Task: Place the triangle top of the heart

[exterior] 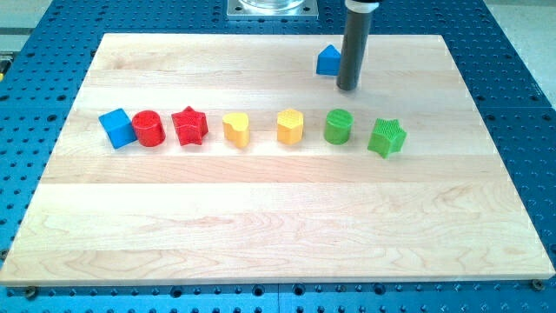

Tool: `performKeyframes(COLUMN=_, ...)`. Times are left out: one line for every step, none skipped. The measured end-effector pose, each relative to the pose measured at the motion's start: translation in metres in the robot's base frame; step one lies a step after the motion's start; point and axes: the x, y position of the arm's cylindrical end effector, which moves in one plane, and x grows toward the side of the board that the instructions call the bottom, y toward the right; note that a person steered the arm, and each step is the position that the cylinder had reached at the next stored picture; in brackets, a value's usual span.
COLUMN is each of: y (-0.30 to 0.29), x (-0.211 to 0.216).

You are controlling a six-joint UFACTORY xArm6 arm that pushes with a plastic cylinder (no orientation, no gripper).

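1. Near the top edge of the wooden board (261, 217), right of its middle, I am resting my tip (347, 87) just beside the blue triangle (327, 60), on that block's right side and a little toward the view's bottom; whether they are touching I cannot tell.
2. I am working with a bare rod, so there is no hand to spread, press together or pinch; nothing is being held.
3. Across the middle of the board a row is sitting, from the view's left: blue cube (116, 128), red cylinder (148, 128), red star (189, 126), yellow heart (236, 129), yellow hexagon-like block (290, 126), green cylinder (338, 126), green star (387, 137).
4. I am judging the triangle to be well apart from the heart, up and to its right, so the job is barely begun.
5. Risks I am weighing: pushing off-centre may be spinning the triangle away from my tip; driving too far could be knocking the heart or its row neighbours out of line; a push from this side may be sending it toward the top edge.
6. I am finding no brands, labels or readable writing.
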Motion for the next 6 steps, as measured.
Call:
performKeyframes(y=0.025, x=-0.036)
performKeyframes(y=-0.055, x=-0.061)
performKeyframes(y=-0.168, x=-0.073)
performKeyframes(y=-0.243, x=-0.071)
performKeyframes(y=-0.185, x=-0.077)
performKeyframes(y=-0.169, x=-0.074)
